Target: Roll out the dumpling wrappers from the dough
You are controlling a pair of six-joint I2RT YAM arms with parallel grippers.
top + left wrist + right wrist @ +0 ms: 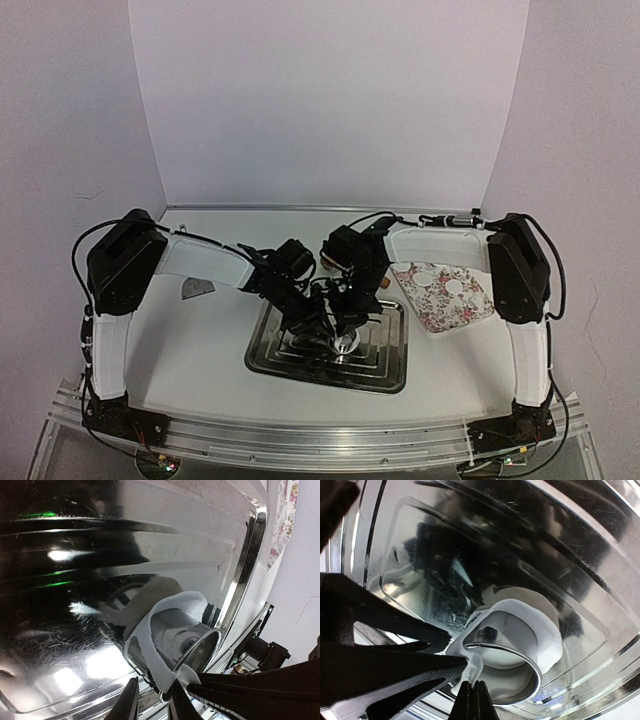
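Observation:
A shiny ring cutter [345,346] [200,647] [536,667] lies tilted in the steel tray [385,372] [75,555]. A torn white dough scrap [150,650] [547,640] is draped around it. My right gripper [474,685] [347,322] is shut, pinching a tag of that dough at the ring's near edge. My left gripper [155,681] [323,325] comes in from the left. Its fingers stand a little apart, astride the dough-covered ring edge, and a gap shows beside the dough. Three dumpling wrappers [420,272] [456,287] lie on a floral plate [440,305].
A small grey scraper-like piece [197,289] lies on the table to the left of the tray. The floral plate [286,515] sits just off the tray's right rim. White walls close in the back and sides. Both arms meet above the tray's middle.

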